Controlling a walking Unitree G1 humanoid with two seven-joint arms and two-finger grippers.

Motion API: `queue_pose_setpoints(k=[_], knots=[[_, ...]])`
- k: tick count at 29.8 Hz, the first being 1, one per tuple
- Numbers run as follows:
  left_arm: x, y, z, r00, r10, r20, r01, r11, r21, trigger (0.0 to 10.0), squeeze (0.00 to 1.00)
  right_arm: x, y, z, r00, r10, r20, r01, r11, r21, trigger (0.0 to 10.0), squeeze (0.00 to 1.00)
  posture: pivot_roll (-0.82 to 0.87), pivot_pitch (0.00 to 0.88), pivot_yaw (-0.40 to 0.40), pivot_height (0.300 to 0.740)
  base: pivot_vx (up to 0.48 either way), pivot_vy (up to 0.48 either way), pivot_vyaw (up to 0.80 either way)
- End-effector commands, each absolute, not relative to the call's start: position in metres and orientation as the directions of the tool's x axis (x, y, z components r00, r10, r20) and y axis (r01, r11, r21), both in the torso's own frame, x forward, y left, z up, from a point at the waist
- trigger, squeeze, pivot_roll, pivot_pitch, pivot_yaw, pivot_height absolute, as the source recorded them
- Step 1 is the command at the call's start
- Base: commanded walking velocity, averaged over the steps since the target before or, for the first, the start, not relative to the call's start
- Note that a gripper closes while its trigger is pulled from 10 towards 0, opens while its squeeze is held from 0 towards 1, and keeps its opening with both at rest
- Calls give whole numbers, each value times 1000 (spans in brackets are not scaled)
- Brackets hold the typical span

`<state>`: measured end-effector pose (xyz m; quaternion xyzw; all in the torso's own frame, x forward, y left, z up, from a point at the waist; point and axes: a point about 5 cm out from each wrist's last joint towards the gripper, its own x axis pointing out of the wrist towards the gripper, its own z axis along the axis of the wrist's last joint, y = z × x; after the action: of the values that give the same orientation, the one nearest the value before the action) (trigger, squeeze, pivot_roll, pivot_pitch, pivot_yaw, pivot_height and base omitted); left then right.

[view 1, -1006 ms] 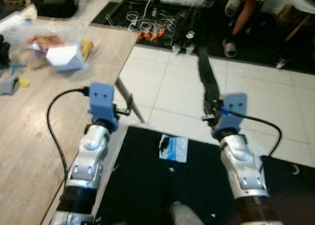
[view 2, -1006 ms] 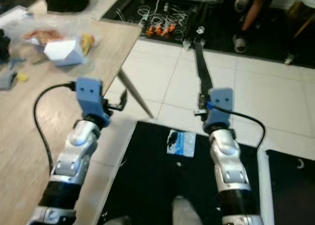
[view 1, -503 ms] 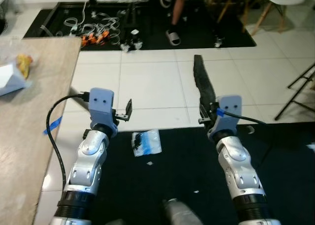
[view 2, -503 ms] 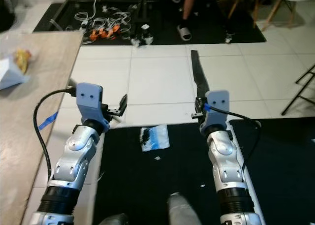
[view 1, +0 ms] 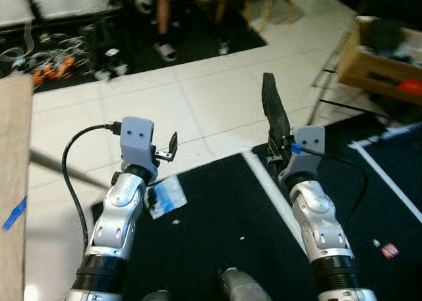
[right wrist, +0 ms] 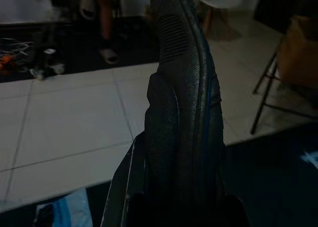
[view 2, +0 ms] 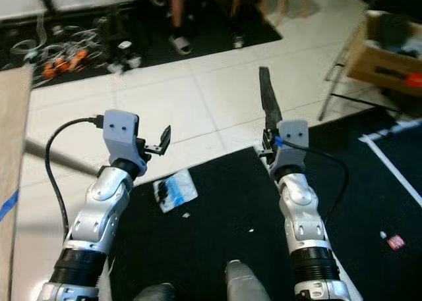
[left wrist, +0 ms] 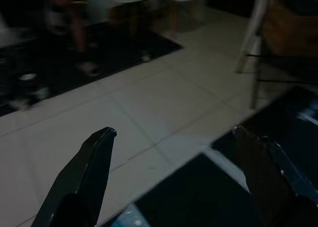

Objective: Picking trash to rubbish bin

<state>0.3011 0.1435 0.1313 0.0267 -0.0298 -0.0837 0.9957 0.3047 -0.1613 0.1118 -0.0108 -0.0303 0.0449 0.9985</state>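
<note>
1. Black and ribbed, a long insole-like strip (view 1: 273, 110) is gripped upright in the right hand (view 1: 277, 146), above the edge of the black floor mat (view 1: 217, 215).
2. Nothing is held by the left hand (view 1: 170, 146), whose fingers (left wrist: 89, 172) are spread apart over the white tiled floor (view 1: 198, 103).
3. A blue-and-white plastic wrapper (view 2: 175, 190) is seen lying on the mat, just beside the left forearm.
4. A cardboard box (view 1: 386, 57) and a person's sandalled feet (view 1: 165, 49) are seen farther off.

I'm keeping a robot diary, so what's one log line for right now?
left hand: open, empty | right hand: shut on long black textured strip | blue-and-white plastic wrapper: on black mat
</note>
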Motion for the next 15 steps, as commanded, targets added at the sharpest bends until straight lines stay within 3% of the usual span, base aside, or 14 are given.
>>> queue_pose_setpoints(k=[1,15], knots=[[300,147,125,988,-153,27,151,987,56,10000,0,303,-161,111,994,91,68,-90,996,-19,10000,0,-72,89,11,740,0,0,-800],[303,145,121,990,-138,-8,139,989,45,10000,0,306,-160,109,993,92,68,-91,996,-8,10000,0,-70,75,5,740,0,0,-800]])
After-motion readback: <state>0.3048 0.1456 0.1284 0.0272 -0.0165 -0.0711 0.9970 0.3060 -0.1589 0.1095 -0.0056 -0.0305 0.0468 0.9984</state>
